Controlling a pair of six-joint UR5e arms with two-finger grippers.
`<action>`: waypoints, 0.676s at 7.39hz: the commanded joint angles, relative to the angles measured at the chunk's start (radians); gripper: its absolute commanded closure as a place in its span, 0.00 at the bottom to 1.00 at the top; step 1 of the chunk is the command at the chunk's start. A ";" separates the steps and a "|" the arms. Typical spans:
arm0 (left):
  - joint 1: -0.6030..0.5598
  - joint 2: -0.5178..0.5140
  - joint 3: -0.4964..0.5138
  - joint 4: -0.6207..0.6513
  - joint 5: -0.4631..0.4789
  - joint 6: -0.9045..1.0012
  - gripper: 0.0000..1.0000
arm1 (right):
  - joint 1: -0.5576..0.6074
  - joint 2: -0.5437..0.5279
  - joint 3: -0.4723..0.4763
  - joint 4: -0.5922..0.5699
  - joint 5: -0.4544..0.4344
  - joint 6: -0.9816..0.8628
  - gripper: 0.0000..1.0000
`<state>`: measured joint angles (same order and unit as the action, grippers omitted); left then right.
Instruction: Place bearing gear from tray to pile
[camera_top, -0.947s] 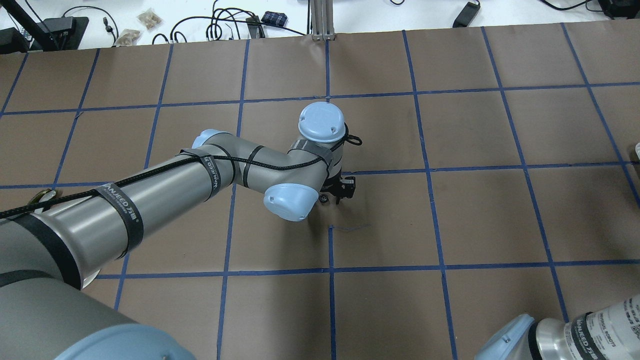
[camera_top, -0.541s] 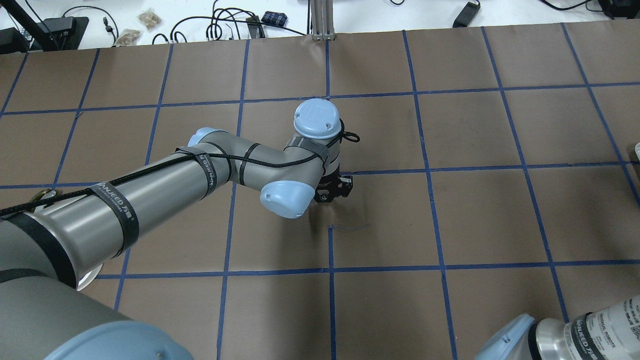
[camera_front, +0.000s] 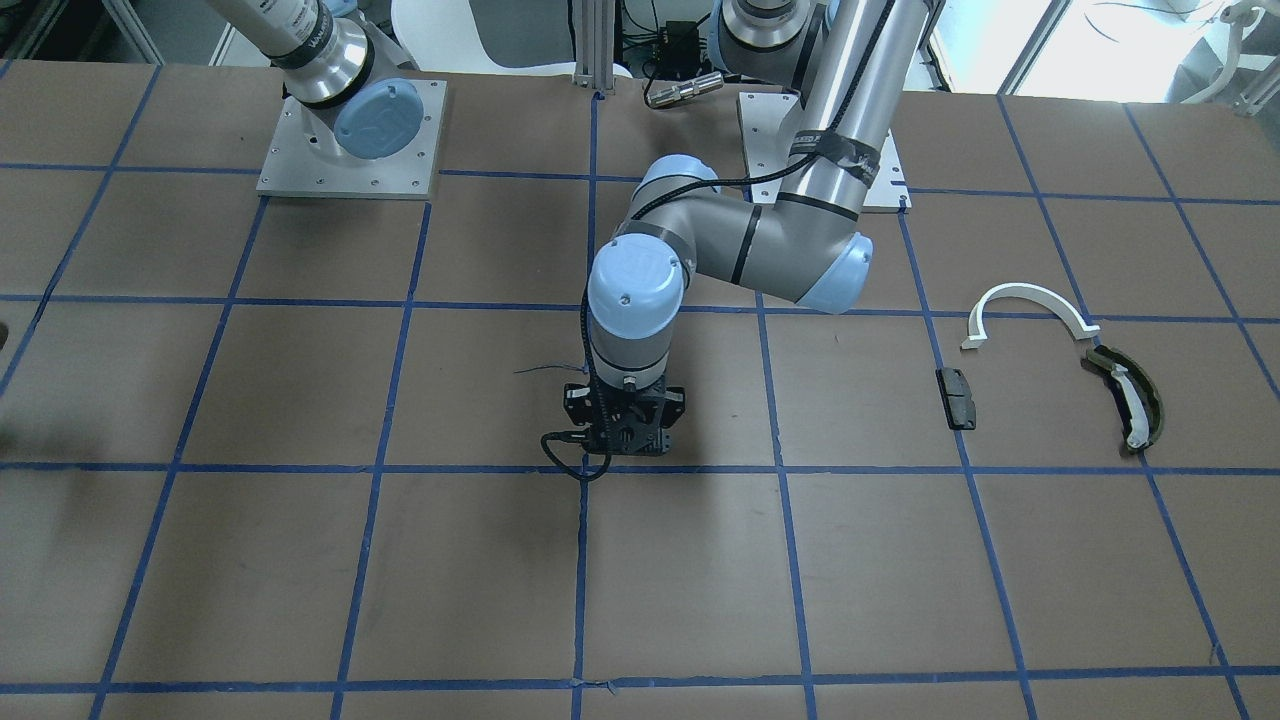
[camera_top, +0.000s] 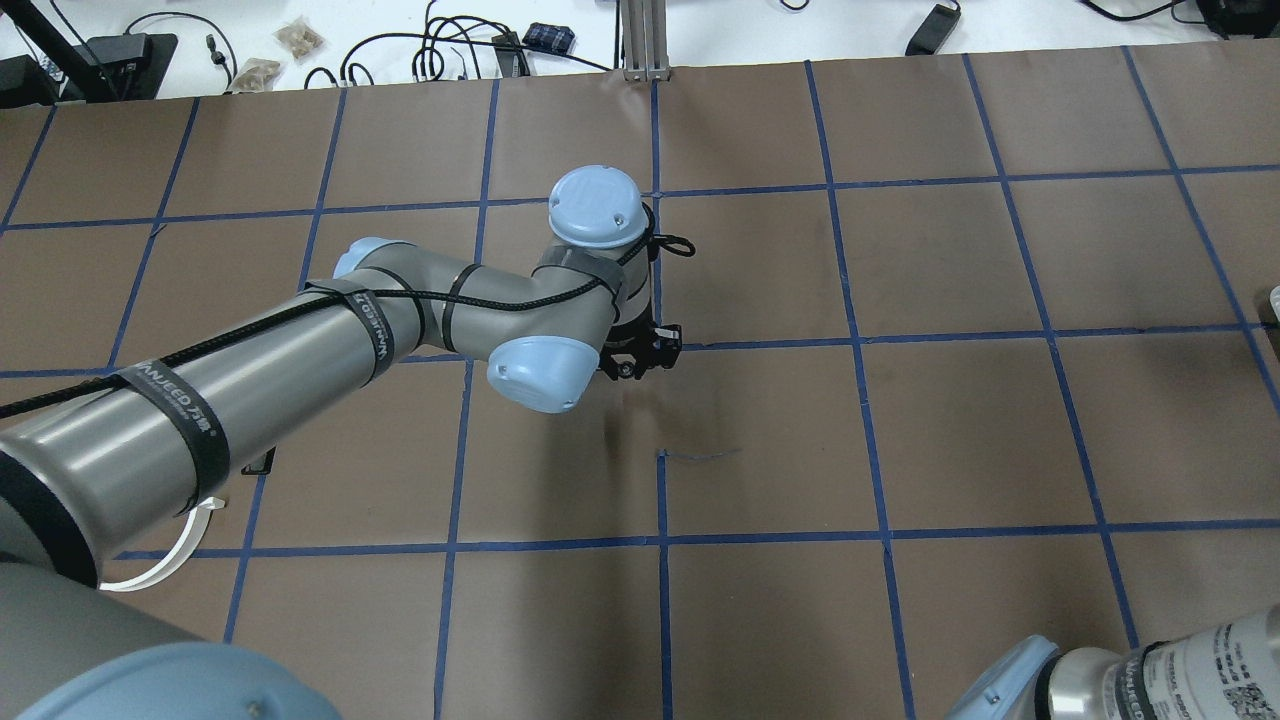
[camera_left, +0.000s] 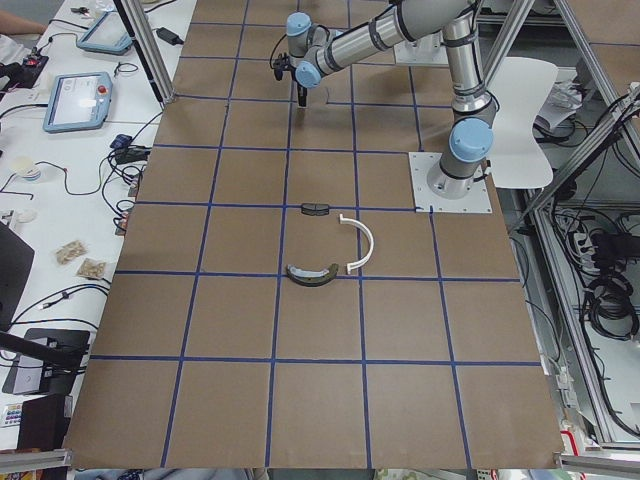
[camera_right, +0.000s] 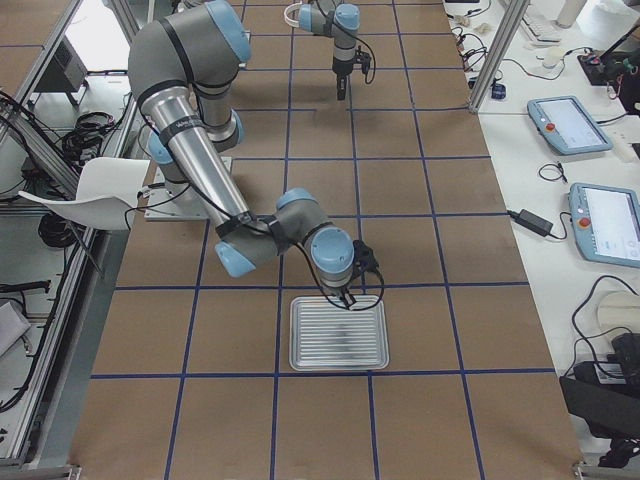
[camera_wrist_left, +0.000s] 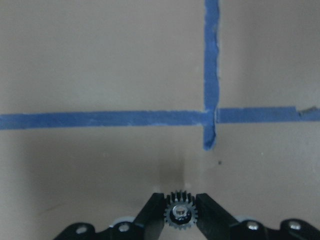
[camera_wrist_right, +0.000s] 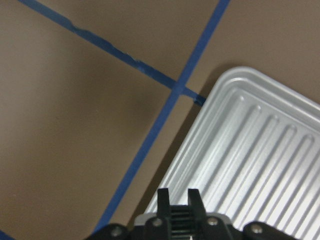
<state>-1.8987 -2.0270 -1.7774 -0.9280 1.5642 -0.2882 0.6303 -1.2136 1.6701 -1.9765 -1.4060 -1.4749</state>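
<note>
Silver arms (camera_top: 250, 380), pale-blue joint caps

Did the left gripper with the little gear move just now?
Yes. In the overhead view the left gripper has moved up and left, from below the horizontal blue tape line onto it, toward the table's far edge.

Ribbed silver tray (camera_wrist_right: 260, 165) at right, blue tape lines (camera_wrist_right: 165, 107) crossing brown table (camera_wrist_right: 75, 125), right tool (camera_wrist_right: 178, 199) fingers nearly together.

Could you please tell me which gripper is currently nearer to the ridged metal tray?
The right gripper: it hangs just over the tray's edge. The left gripper, shut on the gear, is far off, mid-table.
</note>
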 joint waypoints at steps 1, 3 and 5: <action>0.177 0.089 -0.031 -0.081 0.067 0.197 1.00 | 0.147 -0.153 0.003 0.208 0.033 0.126 1.00; 0.341 0.142 -0.083 -0.081 0.103 0.428 1.00 | 0.364 -0.274 0.011 0.258 0.025 0.447 1.00; 0.607 0.143 -0.137 -0.072 0.080 0.757 1.00 | 0.609 -0.311 0.004 0.266 0.018 0.821 1.00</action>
<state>-1.4512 -1.8880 -1.8790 -1.0057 1.6571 0.2620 1.0841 -1.4983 1.6780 -1.7134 -1.3811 -0.8910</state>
